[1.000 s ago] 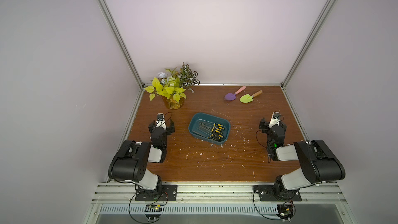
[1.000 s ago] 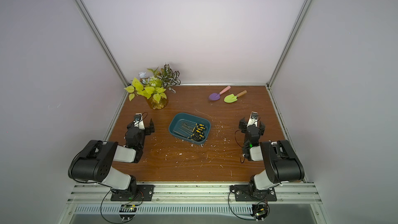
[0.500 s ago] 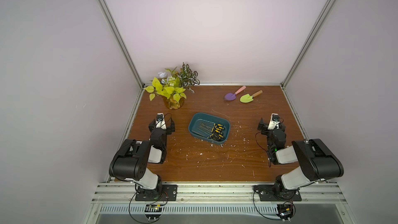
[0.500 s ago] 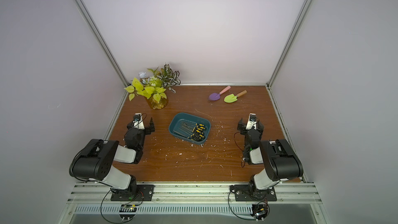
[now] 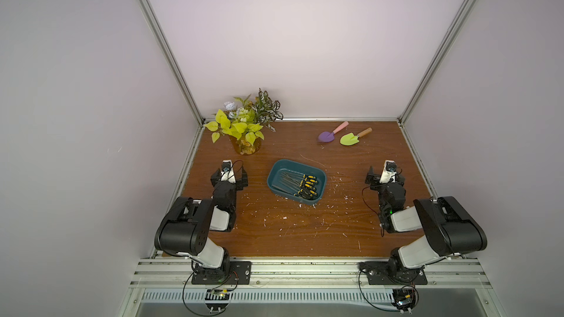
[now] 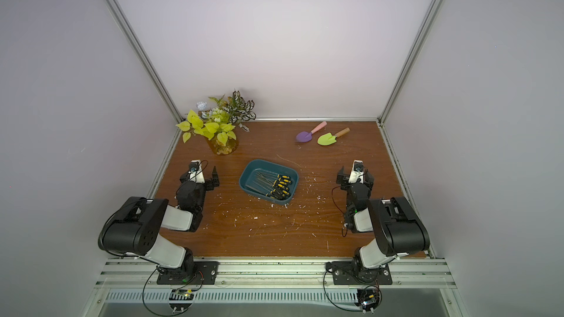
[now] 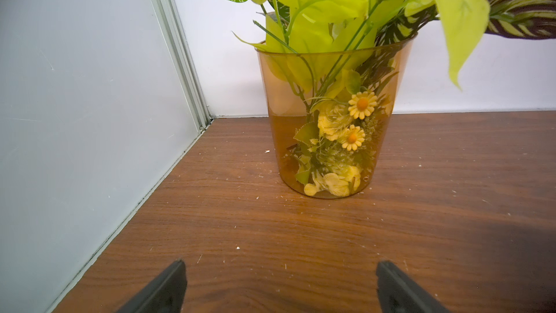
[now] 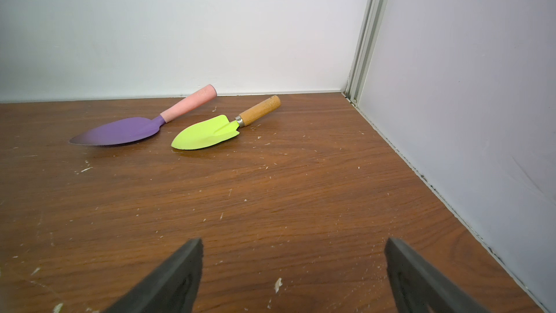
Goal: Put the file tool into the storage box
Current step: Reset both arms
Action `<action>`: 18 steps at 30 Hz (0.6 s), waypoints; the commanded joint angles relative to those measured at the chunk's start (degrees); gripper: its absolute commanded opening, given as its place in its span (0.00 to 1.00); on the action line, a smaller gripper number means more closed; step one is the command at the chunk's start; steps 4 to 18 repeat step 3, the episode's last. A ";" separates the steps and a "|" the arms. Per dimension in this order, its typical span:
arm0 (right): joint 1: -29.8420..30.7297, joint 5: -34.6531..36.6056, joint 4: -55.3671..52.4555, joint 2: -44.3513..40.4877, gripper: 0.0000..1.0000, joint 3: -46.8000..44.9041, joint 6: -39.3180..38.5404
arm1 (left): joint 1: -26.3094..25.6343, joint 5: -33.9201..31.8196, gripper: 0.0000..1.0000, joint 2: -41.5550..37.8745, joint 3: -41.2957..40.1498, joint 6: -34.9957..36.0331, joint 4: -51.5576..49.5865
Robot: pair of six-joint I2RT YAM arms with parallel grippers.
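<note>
— Down in the middle of the table [image 5: 305, 233], the files [image 5: 300, 185] are lying bunched together inside the storage box [image 5: 276, 175].

— Which way are they pointing?

— They're lying slantwise across the table, with bare shafts pointing toward the left gripper [image 5: 229, 175] and yellow-and-black handles toward the right gripper [image 5: 385, 178].

— Is either one holding anything?

— No, both are standing with jaws spread and empty, each off to its own side of the box. The left is sitting a little nearer, I'd say.

— Anything left to fetch?

— I'm not seeing any file outside the box.
</note>
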 commanded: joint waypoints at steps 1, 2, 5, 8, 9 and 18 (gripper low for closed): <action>-0.02 -0.81 2.29 0.35 0.99 0.29 -0.27 | 0.76 0.89 0.99 -0.08 0.00 0.32 1.59; -0.05 -0.81 2.39 0.30 0.99 0.29 -0.32 | 0.76 0.84 0.99 -0.12 0.00 0.32 1.57; -0.05 -0.81 2.48 0.30 0.99 0.20 -0.32 | 0.76 0.83 1.00 -0.11 0.03 0.28 1.57; -0.05 -0.81 2.48 0.30 0.99 0.20 -0.32 | 0.76 0.83 1.00 -0.11 0.03 0.28 1.57; -0.05 -0.81 2.48 0.30 0.99 0.20 -0.32 | 0.76 0.83 1.00 -0.11 0.03 0.28 1.57; -0.05 -0.81 2.48 0.30 0.99 0.20 -0.32 | 0.76 0.83 1.00 -0.11 0.03 0.28 1.57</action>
